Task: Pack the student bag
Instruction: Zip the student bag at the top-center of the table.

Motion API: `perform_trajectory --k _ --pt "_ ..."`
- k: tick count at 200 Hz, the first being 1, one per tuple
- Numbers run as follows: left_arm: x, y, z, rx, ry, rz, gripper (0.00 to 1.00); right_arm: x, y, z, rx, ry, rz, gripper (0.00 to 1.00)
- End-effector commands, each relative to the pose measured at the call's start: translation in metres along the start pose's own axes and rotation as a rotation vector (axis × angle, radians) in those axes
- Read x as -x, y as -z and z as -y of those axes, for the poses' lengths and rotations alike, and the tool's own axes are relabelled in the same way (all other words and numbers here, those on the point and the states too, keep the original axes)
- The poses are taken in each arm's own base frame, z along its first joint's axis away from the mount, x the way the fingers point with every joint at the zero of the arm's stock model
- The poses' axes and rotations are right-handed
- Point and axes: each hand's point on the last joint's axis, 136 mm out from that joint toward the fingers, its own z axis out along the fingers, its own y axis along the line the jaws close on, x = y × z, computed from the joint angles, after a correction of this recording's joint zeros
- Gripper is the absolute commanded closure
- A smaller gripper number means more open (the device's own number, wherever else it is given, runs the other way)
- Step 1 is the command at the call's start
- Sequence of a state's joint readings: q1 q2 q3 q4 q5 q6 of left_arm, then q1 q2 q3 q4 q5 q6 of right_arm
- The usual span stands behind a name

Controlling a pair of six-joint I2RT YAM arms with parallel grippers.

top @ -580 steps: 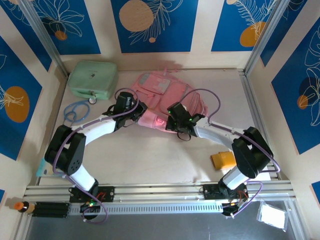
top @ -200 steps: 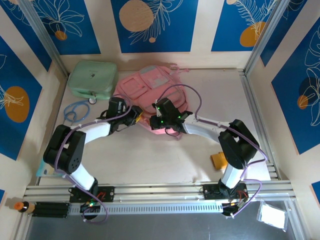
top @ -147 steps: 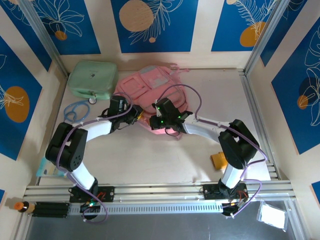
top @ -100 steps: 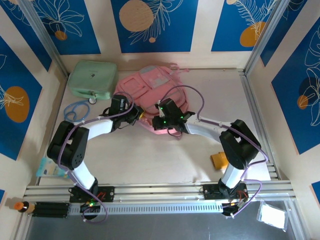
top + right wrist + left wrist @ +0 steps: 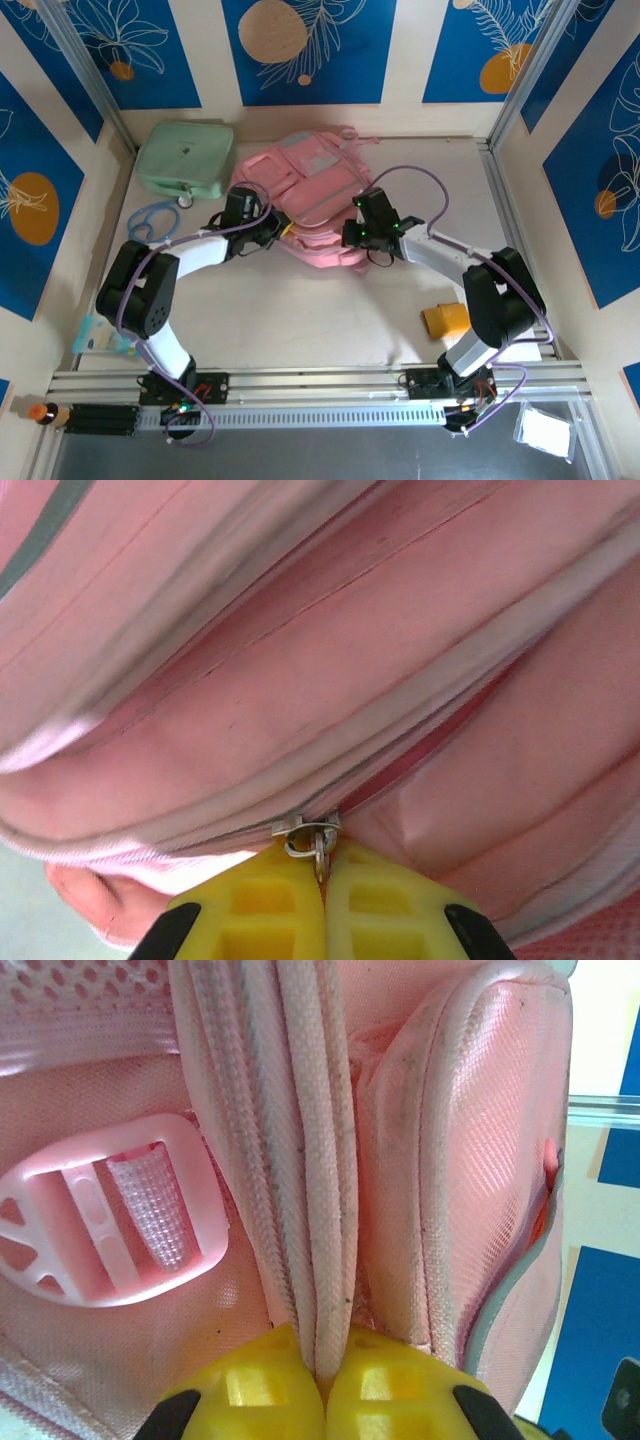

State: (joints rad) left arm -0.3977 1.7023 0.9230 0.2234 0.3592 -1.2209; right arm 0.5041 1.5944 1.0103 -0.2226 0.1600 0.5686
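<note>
Top external, near right: an orange block (image 5: 445, 320) lies by the table's (image 5: 300, 320) near right edge, well apart from the work, so it is no hazard.
Right gripper (image 5: 323, 900): fingers together, pinching the metal zip pull (image 5: 312, 842) by its tip.
Risk at the pull: so little metal is held that a sideways tug could, I judge, slip it free.
Left gripper (image 5: 325, 1380): clamped on a ribbed pink seam (image 5: 310, 1160) beside the buckle (image 5: 108, 1222).
Risk at the seam: soft fabric may stretch or slide out, and then the bag would drag along instead of the zip running.
Student bag (image 5: 305, 190): lying flat, from mid-table toward the far edge.
Green case (image 5: 187, 158): far left corner, just beside the bag; a dragged bag could shove it.
</note>
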Motion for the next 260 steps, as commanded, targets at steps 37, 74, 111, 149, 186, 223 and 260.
perform_trajectory --k 37,74,111,149,186,223,260 --pt "0.01 -0.007 0.025 0.007 -0.165 -0.025 1.0 -0.016 0.016 0.025 -0.04 -0.049 -0.035 1.0" --pt "0.026 -0.014 0.024 0.095 -0.253 -0.018 0.93 -0.049 0.017 -0.003 0.081 -0.006 -0.087 1.0" --pt "0.056 -0.002 0.01 0.181 -0.236 0.086 0.77 -0.058 0.012 -0.058 0.259 0.046 -0.137 1.0" --pt "0.065 0.03 -0.013 0.243 -0.183 0.169 0.6 -0.051 0.009 -0.119 0.398 0.094 -0.16 1.0" --pt "0.043 0.052 -0.017 0.225 -0.072 0.154 0.52 -0.049 -0.004 -0.156 0.45 0.132 -0.188 1.0" --pt "0.023 0.064 -0.015 0.211 -0.013 0.139 0.52 -0.051 -0.014 -0.169 0.474 0.142 -0.215 1.0" --pt "0.001 0.057 -0.015 0.222 0.073 0.111 0.53 -0.05 -0.014 -0.167 0.457 0.145 -0.21 1.0"
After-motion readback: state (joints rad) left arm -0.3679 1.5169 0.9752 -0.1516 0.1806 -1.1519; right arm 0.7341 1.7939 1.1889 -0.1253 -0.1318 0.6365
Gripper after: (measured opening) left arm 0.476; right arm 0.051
